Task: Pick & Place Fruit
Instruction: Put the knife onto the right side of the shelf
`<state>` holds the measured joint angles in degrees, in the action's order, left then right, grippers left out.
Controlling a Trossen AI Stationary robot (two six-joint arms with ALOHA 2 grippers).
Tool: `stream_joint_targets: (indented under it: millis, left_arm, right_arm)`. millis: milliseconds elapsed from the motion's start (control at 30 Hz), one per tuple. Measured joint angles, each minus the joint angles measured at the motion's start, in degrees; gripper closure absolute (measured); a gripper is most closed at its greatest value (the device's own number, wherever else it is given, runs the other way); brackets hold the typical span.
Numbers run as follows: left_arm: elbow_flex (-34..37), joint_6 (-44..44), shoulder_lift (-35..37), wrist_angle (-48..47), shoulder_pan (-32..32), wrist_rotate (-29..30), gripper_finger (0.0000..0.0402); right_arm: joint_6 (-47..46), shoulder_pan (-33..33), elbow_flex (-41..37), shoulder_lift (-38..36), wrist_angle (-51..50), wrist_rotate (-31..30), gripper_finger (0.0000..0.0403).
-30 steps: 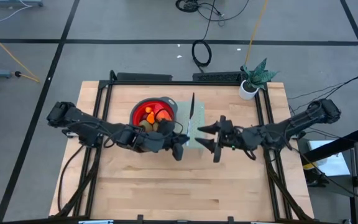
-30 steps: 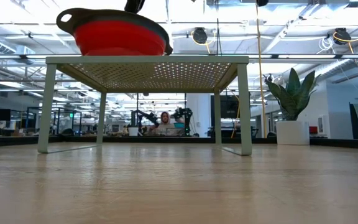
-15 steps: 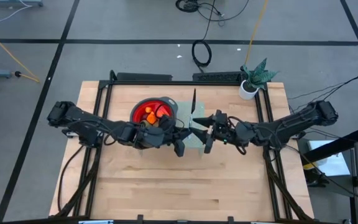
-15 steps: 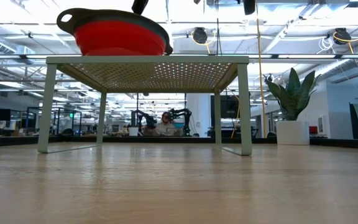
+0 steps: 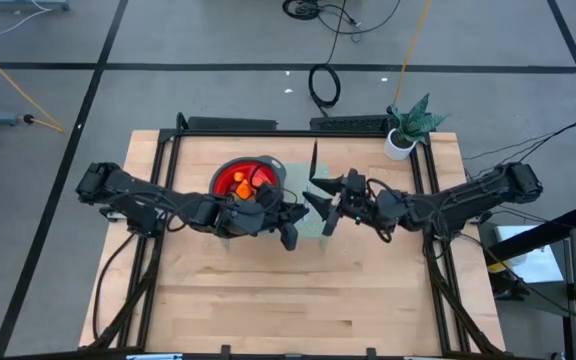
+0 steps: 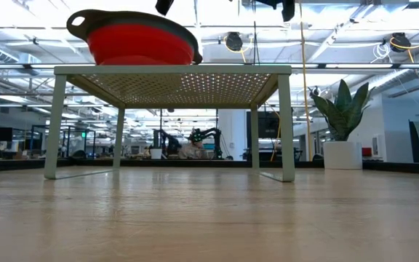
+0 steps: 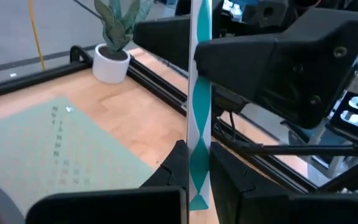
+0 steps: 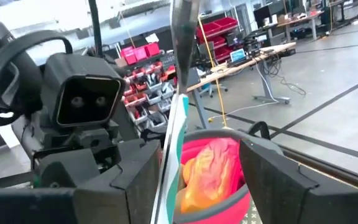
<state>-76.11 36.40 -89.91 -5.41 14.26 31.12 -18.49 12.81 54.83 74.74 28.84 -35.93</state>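
The bench [image 5: 268, 300] carries a pale green perforated rack [image 6: 173, 70], and both dark arms reach in over it from either side, meeting near its middle. The red bowl [image 6: 140, 44] sits on the rack's left part. The fruit [image 5: 244, 183] lies inside it, orange and red pieces heaped together, and I can see none outside the bowl.

Just beside the bowl, the left pincer [image 7: 199, 177] looks clamped on the lower end of the knife [image 7: 197, 93], holding it upright with the blade pointing up. The right pincer [image 5: 323, 208] faces it with fingers spread wide. From its own wrist view the knife stands between those fingers, closer to one than the other, and I'd say neither is touching it.

To my eye this is a hand-over of the knife, with no fruit being picked yet. To do it well, the right pincer should shift sideways until the handle sits midway between its fingers, then close on a stretch of handle clear of the left fingers. The left pincer ought to let go only once that grip is firm. The two pincers are very near each other, so slow, small moves matter. The blade should also be kept away from the bowl's rim, since a nudge could tip the fruit out.
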Motion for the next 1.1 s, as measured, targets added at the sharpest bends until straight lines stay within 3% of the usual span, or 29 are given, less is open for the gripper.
stream_joint_targets:
  millis: [267,500,667,900,1100]
  left_arm:
    - [-2.4,-0.1,0.0,-4.4,-0.5,0.5,0.0376]
    - [-2.4,0.1,0.0,-4.3,-0.8,0.5,0.0376]
    - [-2.4,0.1,0.0,-4.3,-1.1,0.3,0.0376]
    - [-2.4,0.4,0.0,-4.3,-1.1,-0.1,0.0376]
    - [-2.4,0.2,0.0,-4.2,-0.8,0.0,0.0376]
  right_arm:
    - [0.3,-0.5,0.0,0.0,1.8,0.0,0.0215]
    - [1.3,-0.5,0.0,0.0,3.2,0.3,0.0312]
    - [1.6,-0.9,0.0,0.0,3.5,4.3,0.0385]
    - [0.7,-0.9,0.0,0.4,4.3,4.1,0.0374]
    - [1.6,-0.8,0.0,0.4,4.9,4.2,0.0389]
